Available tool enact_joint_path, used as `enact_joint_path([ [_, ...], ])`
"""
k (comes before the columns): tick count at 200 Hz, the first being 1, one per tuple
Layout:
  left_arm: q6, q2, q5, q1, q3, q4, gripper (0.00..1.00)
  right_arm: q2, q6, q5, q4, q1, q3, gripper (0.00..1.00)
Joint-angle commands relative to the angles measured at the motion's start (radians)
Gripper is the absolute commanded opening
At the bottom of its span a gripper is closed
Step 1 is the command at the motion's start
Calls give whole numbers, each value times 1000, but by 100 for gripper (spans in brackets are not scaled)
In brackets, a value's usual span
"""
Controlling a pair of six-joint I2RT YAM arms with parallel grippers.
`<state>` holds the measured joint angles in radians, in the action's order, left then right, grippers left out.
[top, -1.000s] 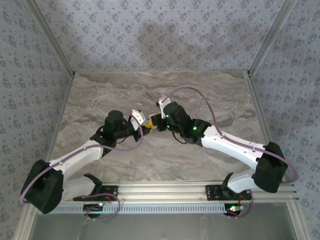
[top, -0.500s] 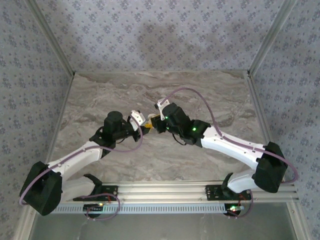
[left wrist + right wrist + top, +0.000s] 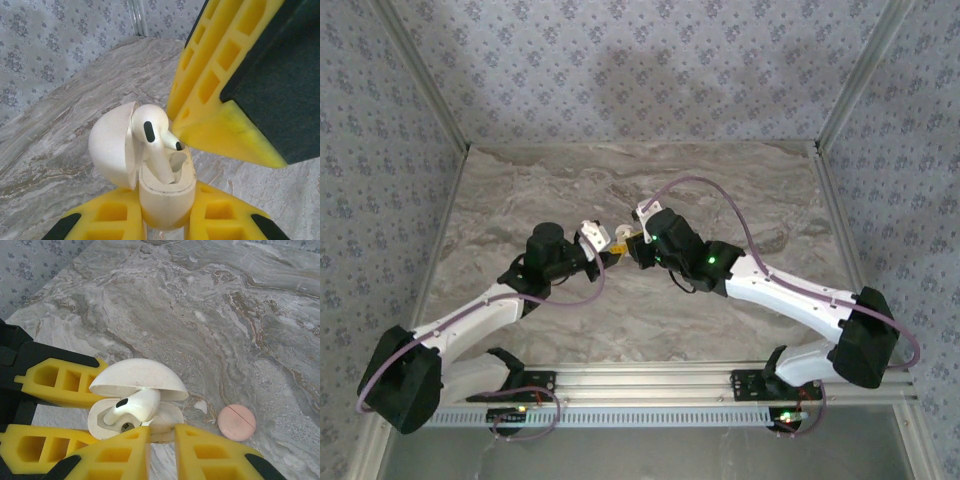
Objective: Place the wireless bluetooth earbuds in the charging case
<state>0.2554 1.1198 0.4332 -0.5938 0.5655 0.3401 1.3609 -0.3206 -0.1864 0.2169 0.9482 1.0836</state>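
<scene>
**A:** What is to be noted of the room and the surface?

**B:** The cell is closed in by patterned walls [image 3: 640,70]. Ample free room is left on the marbled table [image 3: 740,180], which is judged hard and slick, so a dropped piece would be expected to skid.

**A:** And the grippers?

**B:** The left gripper [image 3: 167,212] is clamped on the lower body of the charging case [image 3: 137,376], whose lid is swung open. The right gripper [image 3: 162,435] is drawn nearly together with nothing between its fingers, one tip just beside the earbud. A round pink puck [image 3: 236,423] is seen on the table near the case, apart from it.

**A:** How is the earbud to be handled?

**B:** The earbud [image 3: 150,127] is lodged stem-down in a socket, its head proud and tilted. It is judged light, rigid, glossy and easily squirted out. It would best be pinched at the head or pressed gently from above.
</scene>
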Motion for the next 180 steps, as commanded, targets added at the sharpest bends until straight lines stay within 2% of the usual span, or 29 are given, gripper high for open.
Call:
enact_joint_path([
  [1, 25, -25, -3, -10, 14, 29, 14, -26, 16, -23, 32, 5, 20, 20],
  [108, 14, -11, -55, -12, 7, 42, 14, -87, -72, 184, -14, -71, -10, 32],
  [141, 13, -9, -63, -11, 1, 53, 14, -99, -215, 313, -27, -132, -9, 34],
  [180, 13, -8, -67, -12, 1, 55, 14, -57, -422, 404, 64, -168, 77, 35],
])
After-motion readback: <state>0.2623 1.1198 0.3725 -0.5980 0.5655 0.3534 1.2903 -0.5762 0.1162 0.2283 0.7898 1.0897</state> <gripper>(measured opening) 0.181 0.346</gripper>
